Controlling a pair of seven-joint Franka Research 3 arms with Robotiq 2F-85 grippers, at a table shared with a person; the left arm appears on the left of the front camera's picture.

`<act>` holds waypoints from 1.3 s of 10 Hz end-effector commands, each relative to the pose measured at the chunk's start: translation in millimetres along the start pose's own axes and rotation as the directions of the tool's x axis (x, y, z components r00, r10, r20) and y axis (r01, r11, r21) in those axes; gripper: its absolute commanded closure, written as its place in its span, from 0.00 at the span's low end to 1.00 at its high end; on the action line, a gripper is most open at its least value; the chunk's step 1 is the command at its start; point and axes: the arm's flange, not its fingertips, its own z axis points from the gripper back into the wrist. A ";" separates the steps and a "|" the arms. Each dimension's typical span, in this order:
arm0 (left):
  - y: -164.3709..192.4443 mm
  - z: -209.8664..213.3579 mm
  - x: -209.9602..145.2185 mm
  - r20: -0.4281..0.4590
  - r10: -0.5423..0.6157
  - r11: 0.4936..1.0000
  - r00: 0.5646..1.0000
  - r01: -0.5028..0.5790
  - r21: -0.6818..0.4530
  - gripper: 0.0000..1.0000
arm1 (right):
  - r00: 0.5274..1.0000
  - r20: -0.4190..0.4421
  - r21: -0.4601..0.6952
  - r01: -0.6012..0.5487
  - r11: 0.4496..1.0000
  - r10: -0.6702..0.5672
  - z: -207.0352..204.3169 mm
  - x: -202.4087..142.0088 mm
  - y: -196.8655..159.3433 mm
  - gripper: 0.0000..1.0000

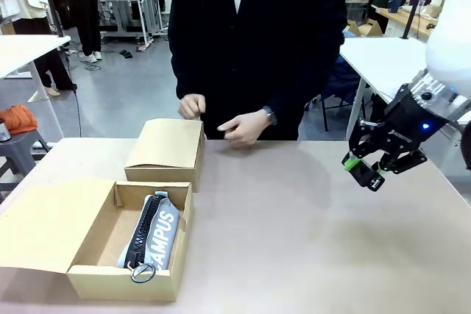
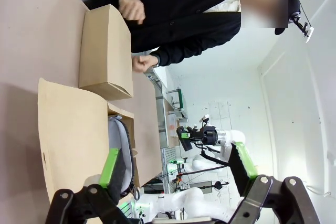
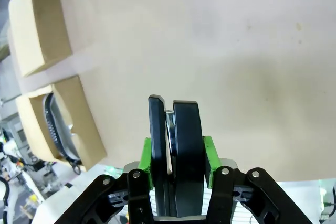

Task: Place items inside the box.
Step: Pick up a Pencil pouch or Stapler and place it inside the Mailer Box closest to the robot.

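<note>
We see the right gripper [image 1: 366,170] hanging above the right side of the pale brown table [image 1: 294,226], its green pads [image 3: 147,161] clamped on a black stapler [image 3: 176,150] that stands upright between them in the right wrist view. At the table's left front corner sits an open brown cardboard box [image 1: 96,273], its lid folded out flat to the left, and inside it lies a grey zip pencil pouch [image 1: 153,237] lettered "CAMPUS", zipper uppermost and ring pull at the near end. Just behind it stands a closed cardboard box [image 1: 165,151]. In the left wrist view the left gripper [image 2: 178,171] hovers near the open box, fingers spread wide and holding nothing. Across the table a person in a dark jacket [image 1: 257,42] keeps both hands [image 1: 243,126] at the far edge.
</note>
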 end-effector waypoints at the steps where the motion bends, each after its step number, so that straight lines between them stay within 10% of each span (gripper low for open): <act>1: -1.0 -1.1 -2.0 0.015 -0.019 1.000 1.000 0.019 -0.021 0.00 | 1.000 -0.018 0.025 0.026 0.999 -0.026 14.2 -1.9 12.1 1.00; 6: -1.0 -1.1 -2.0 0.015 -0.019 1.000 1.000 0.019 -0.021 0.00 | 0.908 -0.073 -0.206 0.390 0.897 -0.412 95.0 19.9 126.3 1.00; 11: -1.0 -1.1 -2.0 0.015 -0.019 1.000 1.000 0.019 -0.021 0.00 | 0.889 0.020 -0.477 0.410 0.777 -0.457 104.9 11.4 246.8 1.00; 12: -1.0 -1.1 -2.0 0.015 -0.019 1.000 1.000 0.019 -0.021 0.00 | 0.888 -0.009 -0.351 0.427 0.833 -0.459 114.1 9.8 217.8 0.70; 13: -1.0 -1.1 -2.0 0.015 -0.019 1.000 1.000 0.019 -0.021 0.00 | 0.888 -0.009 -0.351 0.427 0.833 -0.459 114.1 9.8 217.8 0.70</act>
